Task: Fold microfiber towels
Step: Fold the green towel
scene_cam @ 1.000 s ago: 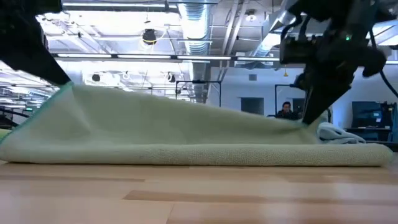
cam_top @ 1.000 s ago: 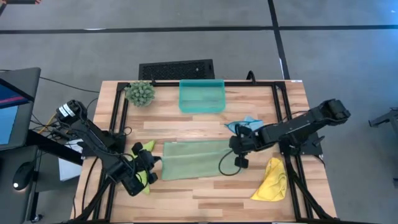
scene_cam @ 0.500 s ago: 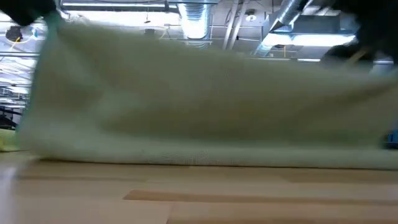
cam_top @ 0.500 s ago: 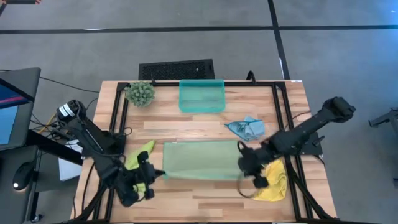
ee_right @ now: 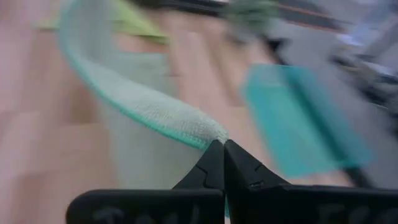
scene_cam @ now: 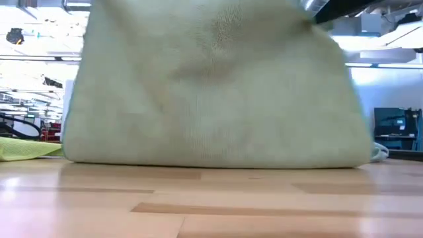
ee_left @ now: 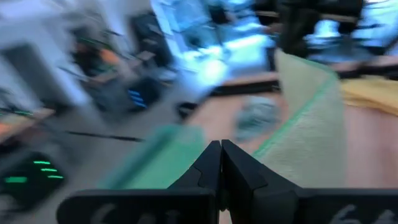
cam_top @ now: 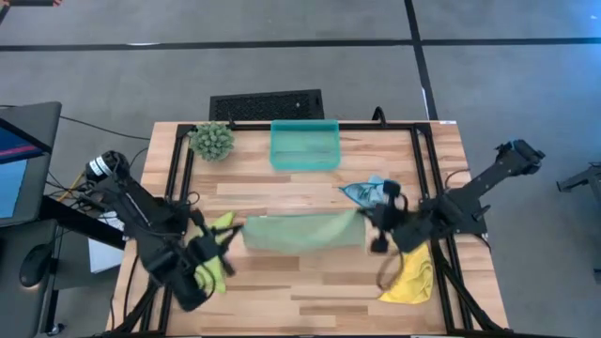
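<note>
The pale sage green towel (cam_top: 300,230) hangs as a curtain between my two grippers, and its lower edge (scene_cam: 211,162) is on the table. My left gripper (cam_top: 235,235) is shut on its left end. My right gripper (cam_top: 369,223) is shut on its right end. The lime green towel (cam_top: 218,246) lies crumpled under my left arm. The light blue towel (cam_top: 366,192) lies crumpled behind my right gripper. The yellow towel (cam_top: 410,275) lies in a heap at the near right. My left gripper pinches the sage towel's upper left corner (ee_left: 258,152) between its two shut fingers, coming level from the table's left. The towel stretches away from it toward the other arm. My right gripper pinches the hemmed edge at the upper right corner (ee_right: 208,134) between its fingertips, slanting down from the right. The top edge sags a little between the two holds.
A teal tray (cam_top: 305,144) stands at the far middle of the table, and a spiky green plant ball (cam_top: 212,139) to its left. Black frame rails (cam_top: 178,169) run along both sides. Bare wood (cam_top: 300,291) lies in front of the towel.
Both grippers have risen with the sage towel's two corners, and the left one has rolled. The towel, lying nearly flat a second ago, has been drawn up into a hanging sheet, its lower edge staying on the table.
</note>
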You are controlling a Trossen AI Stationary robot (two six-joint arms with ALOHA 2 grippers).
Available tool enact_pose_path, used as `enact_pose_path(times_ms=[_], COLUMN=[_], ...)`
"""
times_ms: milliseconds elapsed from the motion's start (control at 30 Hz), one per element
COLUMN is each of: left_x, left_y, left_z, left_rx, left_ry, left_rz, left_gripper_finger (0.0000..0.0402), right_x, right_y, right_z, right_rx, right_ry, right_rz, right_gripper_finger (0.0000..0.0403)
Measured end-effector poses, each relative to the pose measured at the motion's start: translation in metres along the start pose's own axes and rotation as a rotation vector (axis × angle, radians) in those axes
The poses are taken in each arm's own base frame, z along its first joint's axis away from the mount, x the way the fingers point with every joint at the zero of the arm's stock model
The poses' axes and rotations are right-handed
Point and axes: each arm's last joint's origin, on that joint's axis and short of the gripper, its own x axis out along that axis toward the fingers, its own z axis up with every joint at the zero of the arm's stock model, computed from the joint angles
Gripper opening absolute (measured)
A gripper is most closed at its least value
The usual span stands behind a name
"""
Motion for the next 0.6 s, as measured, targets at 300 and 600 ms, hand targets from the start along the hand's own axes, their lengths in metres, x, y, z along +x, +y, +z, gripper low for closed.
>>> enact_pose_path(times_ms=[300, 600], left_x=[0.059, 0.07], left_y=[0.049, 0.046], left_z=[-0.001, 0.003], left_rx=[0.196, 0.304], left_ry=[0.069, 0.103], left_rz=[0.309, 0.345], left_gripper_finger=[0.0, 0.0], right_x=[0.021, 0.006], right_y=[-0.045, -0.018], right_z=[0.008, 0.002], right_rx=[-0.106, -0.173], right_ry=[-0.007, -0.037], right_rz=[-0.593, -0.389], right_gripper_finger=[0.0008, 0.0016])
